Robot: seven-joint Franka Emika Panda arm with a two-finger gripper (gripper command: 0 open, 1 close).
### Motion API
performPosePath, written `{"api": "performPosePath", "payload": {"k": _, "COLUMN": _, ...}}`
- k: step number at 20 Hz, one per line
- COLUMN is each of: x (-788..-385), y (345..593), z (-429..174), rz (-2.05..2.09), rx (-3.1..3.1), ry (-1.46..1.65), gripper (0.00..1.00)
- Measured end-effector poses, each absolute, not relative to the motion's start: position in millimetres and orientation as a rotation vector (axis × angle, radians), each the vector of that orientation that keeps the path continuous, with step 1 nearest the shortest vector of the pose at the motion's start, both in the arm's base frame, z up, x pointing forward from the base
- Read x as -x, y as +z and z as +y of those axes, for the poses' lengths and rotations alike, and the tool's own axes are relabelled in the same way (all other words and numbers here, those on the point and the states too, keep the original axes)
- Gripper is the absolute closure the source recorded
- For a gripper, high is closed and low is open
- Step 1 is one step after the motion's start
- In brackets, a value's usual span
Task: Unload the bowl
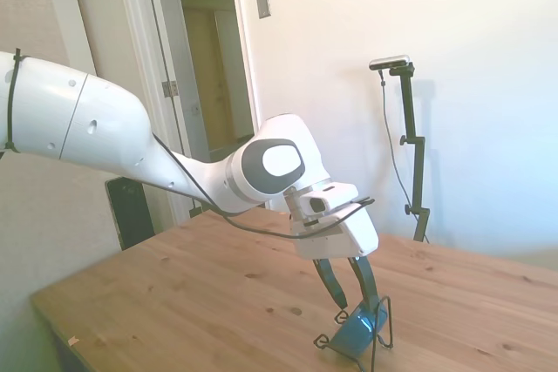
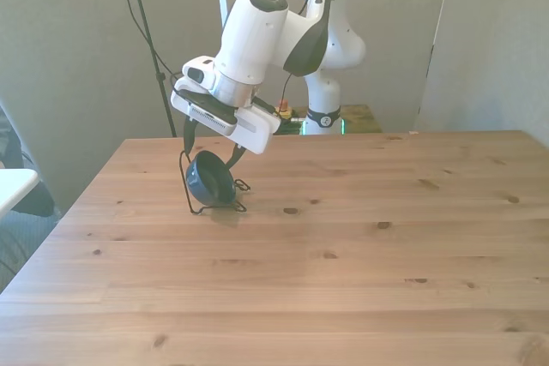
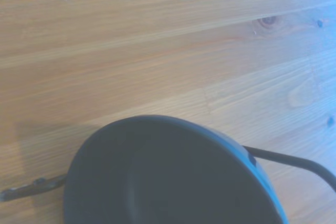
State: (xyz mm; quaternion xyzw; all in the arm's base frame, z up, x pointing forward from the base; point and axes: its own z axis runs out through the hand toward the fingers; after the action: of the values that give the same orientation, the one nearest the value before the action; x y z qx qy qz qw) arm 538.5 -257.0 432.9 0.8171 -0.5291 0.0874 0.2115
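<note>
The bowl looks smooth and glossy, perhaps glazed ceramic. The rack is thin black wire. The table is knotty, matt wood.

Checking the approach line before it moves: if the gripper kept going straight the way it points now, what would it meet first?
Most likely the bowl, standing on edge in the wire rack. The gripper points down at its rim, jaws open and straddling it. The table lies below.
</note>
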Motion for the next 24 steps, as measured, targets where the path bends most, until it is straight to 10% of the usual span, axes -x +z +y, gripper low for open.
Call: {"api": "performPosePath", "payload": {"k": 24, "x": -544.1, "y": 441.0, "z": -258.4, "rz": -1.433, "rx": -2.219, "ry": 0.203, "gripper": 1.00}}
